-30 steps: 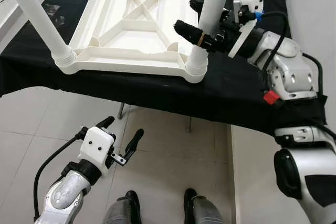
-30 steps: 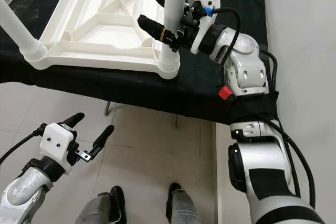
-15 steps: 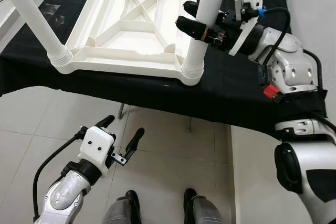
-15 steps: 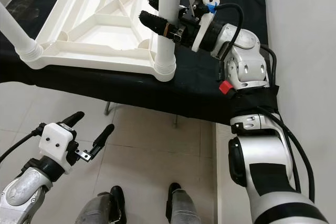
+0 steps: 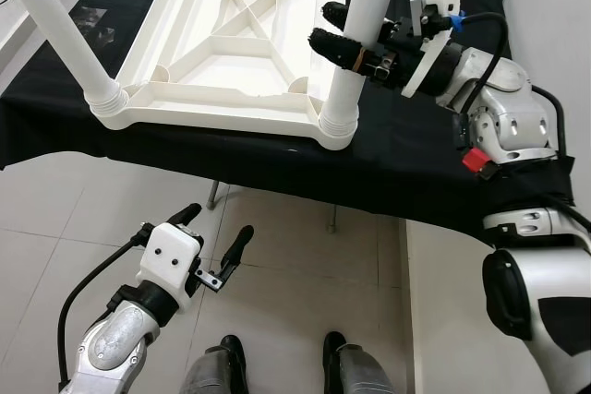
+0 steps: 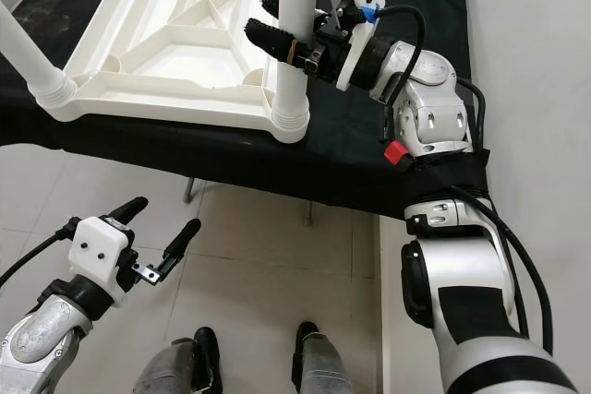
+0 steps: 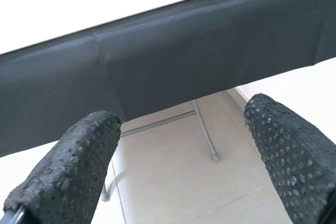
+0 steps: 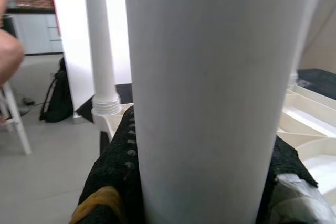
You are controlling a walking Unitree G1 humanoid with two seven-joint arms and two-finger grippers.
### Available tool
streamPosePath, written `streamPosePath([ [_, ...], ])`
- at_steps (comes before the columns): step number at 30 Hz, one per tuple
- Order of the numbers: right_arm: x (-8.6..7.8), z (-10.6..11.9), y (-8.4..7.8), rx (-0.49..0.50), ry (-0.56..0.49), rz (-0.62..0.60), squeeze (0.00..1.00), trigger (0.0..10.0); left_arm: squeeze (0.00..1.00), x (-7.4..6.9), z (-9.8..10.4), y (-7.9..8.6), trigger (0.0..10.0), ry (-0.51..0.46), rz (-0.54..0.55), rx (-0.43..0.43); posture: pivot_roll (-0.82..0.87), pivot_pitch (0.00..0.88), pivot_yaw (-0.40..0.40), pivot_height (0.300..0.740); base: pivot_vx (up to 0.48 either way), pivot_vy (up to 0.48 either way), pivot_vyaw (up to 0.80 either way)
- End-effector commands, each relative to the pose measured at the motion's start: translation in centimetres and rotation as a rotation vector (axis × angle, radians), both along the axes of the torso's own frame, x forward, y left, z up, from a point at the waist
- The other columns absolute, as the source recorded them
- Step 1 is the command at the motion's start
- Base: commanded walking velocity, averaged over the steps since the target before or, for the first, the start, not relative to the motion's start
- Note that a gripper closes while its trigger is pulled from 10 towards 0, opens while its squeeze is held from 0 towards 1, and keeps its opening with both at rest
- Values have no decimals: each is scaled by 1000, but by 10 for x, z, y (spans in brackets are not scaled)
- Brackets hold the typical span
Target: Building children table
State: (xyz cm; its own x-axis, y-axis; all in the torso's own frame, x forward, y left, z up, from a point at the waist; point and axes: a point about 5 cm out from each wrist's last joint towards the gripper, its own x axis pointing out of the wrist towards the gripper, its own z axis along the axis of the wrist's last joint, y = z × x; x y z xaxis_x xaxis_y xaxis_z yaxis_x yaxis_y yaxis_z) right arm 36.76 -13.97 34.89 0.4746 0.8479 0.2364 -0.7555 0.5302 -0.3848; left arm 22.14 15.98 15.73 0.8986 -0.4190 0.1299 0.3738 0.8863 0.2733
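A white plastic children's tabletop (image 5: 231, 53) lies upside down on a black-covered table (image 5: 416, 163). A white leg (image 5: 365, 25) stands upright in its near right corner socket (image 5: 337, 126). My right gripper (image 5: 346, 32) is shut on that leg a little above the socket; in the right wrist view the leg (image 8: 210, 93) sits between the black fingers (image 8: 115, 182). Another white leg (image 5: 60, 29) stands in the near left corner. My left gripper (image 5: 214, 239) hangs open at about table-top height, in front of the table's front edge, holding nothing.
The black cloth's front edge (image 7: 157, 61) hangs over a folding table's metal legs (image 7: 202, 129). Grey tiled floor (image 5: 295, 265) lies in front, with my feet (image 5: 277, 362) at the bottom. A white wall (image 5: 545, 6) runs along the right. A person (image 8: 8, 51) appears far off.
The right gripper has kept the leg upright in the corner socket. The left arm has not moved.
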Motion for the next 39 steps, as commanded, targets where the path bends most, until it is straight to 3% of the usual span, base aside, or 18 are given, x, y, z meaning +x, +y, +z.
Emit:
streamPosePath([
  [1, 2, -8, 6, -21, 38, -52, 0, 10000, 0, -4, -5, -2, 10000, 29, -6, 10, 34, 330, -29, 740, 0, 0, 0],
  [10, 1, -11, 14, 38, 96, -154, 0, 10000, 0, -4, -6, -2, 10000, 28, -3, 9, 31, 333, -31, 740, 0, 0, 0],
  [13, 1, -11, 14, 38, 96, -154, 0, 10000, 0, -4, -6, -2, 10000, 28, -3, 9, 31, 333, -31, 740, 0, 0, 0],
  [20, 2, -17, 8, 101, 138, -311, 0, 10000, 0, -3, -6, -2, 10000, 27, -2, 8, 25, 334, -32, 740, 0, 0, 0],
  [25, 1, -20, 6, 148, 149, -358, 0, 10000, 0, -4, -6, -2, 10000, 27, -2, 8, 26, 333, -32, 740, 0, 0, 0],
  [32, -5, -36, 5, 196, 183, -521, 0, 10000, 0, -3, -6, -1, 10000, 28, -3, 11, 22, 332, -27, 740, 0, 0, 0],
  [39, -11, -52, 10, 225, 224, -609, 0, 10000, 0, -2, -6, -1, 10000, 27, -2, 14, 25, 330, -25, 740, 0, 0, 0],
])
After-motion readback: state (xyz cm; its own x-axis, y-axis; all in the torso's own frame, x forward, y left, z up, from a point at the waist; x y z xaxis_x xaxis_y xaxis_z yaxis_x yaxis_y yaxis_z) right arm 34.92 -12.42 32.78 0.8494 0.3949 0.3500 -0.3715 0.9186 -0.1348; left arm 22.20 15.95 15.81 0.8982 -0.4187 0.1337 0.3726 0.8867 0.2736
